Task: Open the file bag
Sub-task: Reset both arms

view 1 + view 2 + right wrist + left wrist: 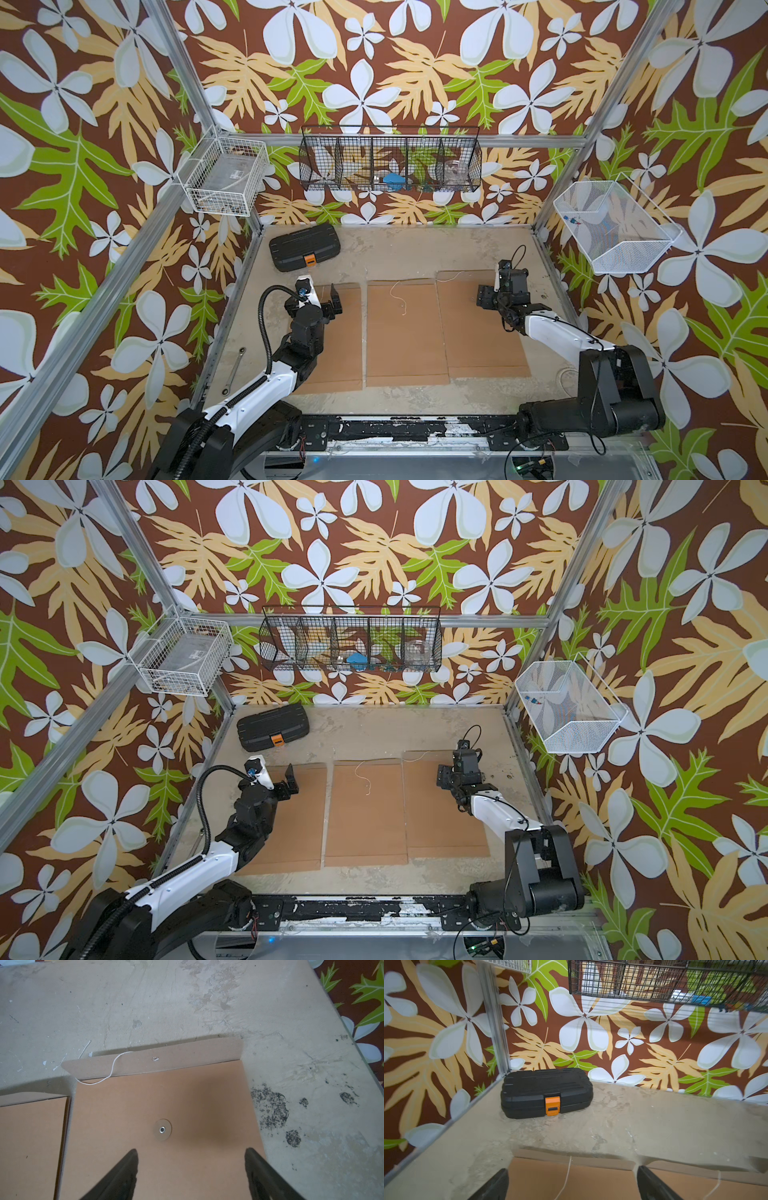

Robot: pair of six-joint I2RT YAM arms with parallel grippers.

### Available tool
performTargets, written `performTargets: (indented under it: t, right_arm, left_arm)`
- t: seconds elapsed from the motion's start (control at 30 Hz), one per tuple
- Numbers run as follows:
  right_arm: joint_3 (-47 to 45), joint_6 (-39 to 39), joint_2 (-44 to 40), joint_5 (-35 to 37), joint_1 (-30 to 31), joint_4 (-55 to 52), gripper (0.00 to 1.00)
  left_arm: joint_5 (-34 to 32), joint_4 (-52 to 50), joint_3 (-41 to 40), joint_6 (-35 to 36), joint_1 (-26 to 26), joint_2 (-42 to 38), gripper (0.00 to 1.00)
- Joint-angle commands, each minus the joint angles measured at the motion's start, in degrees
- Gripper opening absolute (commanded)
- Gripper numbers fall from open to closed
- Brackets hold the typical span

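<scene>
Right tool (191,1150), jaws apart, over bag (207,1095); left tool (572,1168) likewise. Likely light, limp paper; grip flap (187,1057) edge.

The right gripper (191,1149) hangs wide above the file bag (145,1105), flap (187,1057) folded open, string (113,1066) loose.

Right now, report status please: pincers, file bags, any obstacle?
Left pincer and right pincer open, empty. Three brown paper file bags: flaps unfolded, strings loose. Black plastic case apart, far corner.
</scene>
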Motion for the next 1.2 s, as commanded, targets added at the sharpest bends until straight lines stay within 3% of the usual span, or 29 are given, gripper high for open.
performTargets:
  t: [0.0, 0.2, 0.33, 0.47, 0.77, 0.87, 0.97, 1.03, 1.17]
  right_arm:
    - [-1.9, 0.6, -1.9, 3.7, 0.0, 6.1, 0.85]
    - [-7.9, -0.6, -8.8, 8.3, 0.0, 13.7, 1.0]
    - [-11.5, -2.1, -12.6, 10.0, 0.0, 18.3, 1.0]
    - [-13.1, -2.7, -13.9, 10.4, 0.0, 20.8, 1.0]
    - [-15.8, -6.6, -14.2, 13.4, 0.1, 26.9, 1.0]
    - [-17.7, -8.3, -14.5, 15.4, 0.0, 30.7, 1.0]
    - [-18.1, -9.6, -13.1, 17.7, 0.0, 33.3, 1.0]
    - [-18.0, -10.3, -11.2, 18.5, 0.0, 34.8, 1.0]
    - [-18.3, -10.7, -7.2, 18.5, 0.0, 39.3, 1.0]
  left_arm:
    - [-1.2, 12.8, -2.0, 9.9, 1.7, 2.0, 1.0]
    - [4.4, 22.3, -4.3, 9.4, 8.5, 7.1, 1.0]
    - [7.7, 25.6, -4.5, 7.5, 12.3, 12.0, 1.0]
    - [10.2, 22.1, -2.9, 6.4, 12.8, 13.5, 1.0]
    - [12.0, 41.9, -10.8, 7.1, 12.9, 21.7, 1.0]
    - [13.0, 41.7, -11.4, 6.6, 13.5, 21.2, 1.0]
    - [14.0, 50.5, -13.2, 8.0, 13.6, 25.8, 1.0]
    - [14.5, 44.6, -12.2, 7.1, 13.6, 23.6, 1.0]
    - [14.5, 45.1, -11.9, 6.9, 13.8, 24.2, 1.0]
